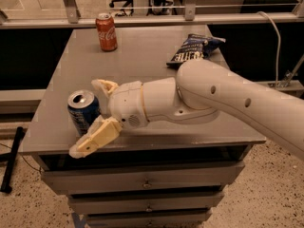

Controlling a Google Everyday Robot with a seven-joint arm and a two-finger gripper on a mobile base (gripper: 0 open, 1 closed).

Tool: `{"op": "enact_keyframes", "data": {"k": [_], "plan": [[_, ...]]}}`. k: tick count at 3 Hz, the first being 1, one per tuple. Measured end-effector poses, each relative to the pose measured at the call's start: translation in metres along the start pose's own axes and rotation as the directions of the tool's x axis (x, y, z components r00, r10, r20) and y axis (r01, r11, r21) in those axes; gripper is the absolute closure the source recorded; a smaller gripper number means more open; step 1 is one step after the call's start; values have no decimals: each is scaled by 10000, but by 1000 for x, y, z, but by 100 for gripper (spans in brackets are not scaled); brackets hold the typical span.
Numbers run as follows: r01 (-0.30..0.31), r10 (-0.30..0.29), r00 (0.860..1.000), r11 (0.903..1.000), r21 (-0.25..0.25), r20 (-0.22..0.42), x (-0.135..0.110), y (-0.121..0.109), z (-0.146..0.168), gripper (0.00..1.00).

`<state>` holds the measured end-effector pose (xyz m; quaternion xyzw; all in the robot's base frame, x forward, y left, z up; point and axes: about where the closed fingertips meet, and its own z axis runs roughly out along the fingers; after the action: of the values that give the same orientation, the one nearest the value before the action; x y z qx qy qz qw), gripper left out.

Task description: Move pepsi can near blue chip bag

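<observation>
Gripper [89, 118], cream fingers spread, flanks cylindrical blue pepsi can [80, 108].

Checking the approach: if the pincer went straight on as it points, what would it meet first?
Most likely the pepsi can: the open pincer points left at it, fingers either side, though depth is hard to judge.

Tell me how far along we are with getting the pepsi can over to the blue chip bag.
Done: the approach. The gripper is at the table's front left, open, with one finger on either side of the upright pepsi can. In hand: the grasp, not yet closed. Left: closing, lifting, and carrying the can across to the blue chip bag at the far right; the two lie well apart.
</observation>
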<state>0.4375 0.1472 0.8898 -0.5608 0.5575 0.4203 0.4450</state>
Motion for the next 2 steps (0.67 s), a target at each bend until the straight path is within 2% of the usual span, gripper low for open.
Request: {"op": "enact_keyframes", "data": {"k": [1, 2], "plan": [[125, -117, 9988, 9998, -164, 483, 10, -6, 20, 0], [310, -307, 9974, 9995, -34, 652, 16, -14, 19, 15]]}}
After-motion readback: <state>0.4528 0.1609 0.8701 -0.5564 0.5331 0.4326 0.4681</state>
